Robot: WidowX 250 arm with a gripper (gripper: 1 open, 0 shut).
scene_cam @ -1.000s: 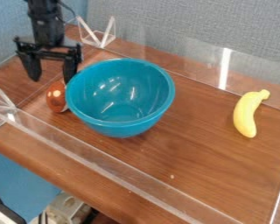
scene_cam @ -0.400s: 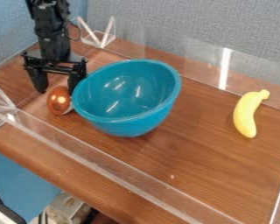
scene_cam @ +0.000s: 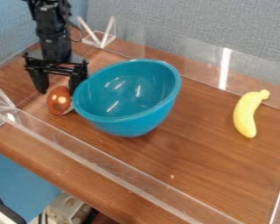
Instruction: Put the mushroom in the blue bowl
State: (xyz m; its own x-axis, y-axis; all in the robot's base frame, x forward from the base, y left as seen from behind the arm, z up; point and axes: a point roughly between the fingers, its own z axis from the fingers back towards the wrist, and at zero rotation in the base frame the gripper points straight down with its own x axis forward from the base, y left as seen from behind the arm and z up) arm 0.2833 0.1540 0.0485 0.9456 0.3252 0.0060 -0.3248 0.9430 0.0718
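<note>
The mushroom (scene_cam: 59, 101), a small reddish-brown cap with a pale underside, lies on the wooden table just left of the blue bowl (scene_cam: 126, 96). The bowl is large, glossy teal and has nothing in it. My black gripper (scene_cam: 56, 77) hangs straight down right above the mushroom, its fingers spread open on either side of it. Nothing is held between the fingers.
A yellow banana (scene_cam: 248, 113) lies at the right of the table. Clear plastic walls (scene_cam: 130, 179) run along the table's front and back edges. A clear plastic brace (scene_cam: 98, 35) sits at the back left behind the arm.
The gripper came down and slightly right over the mushroom. The bowl now sits a little farther right, showing more of the mushroom. No movement in the last half second.
</note>
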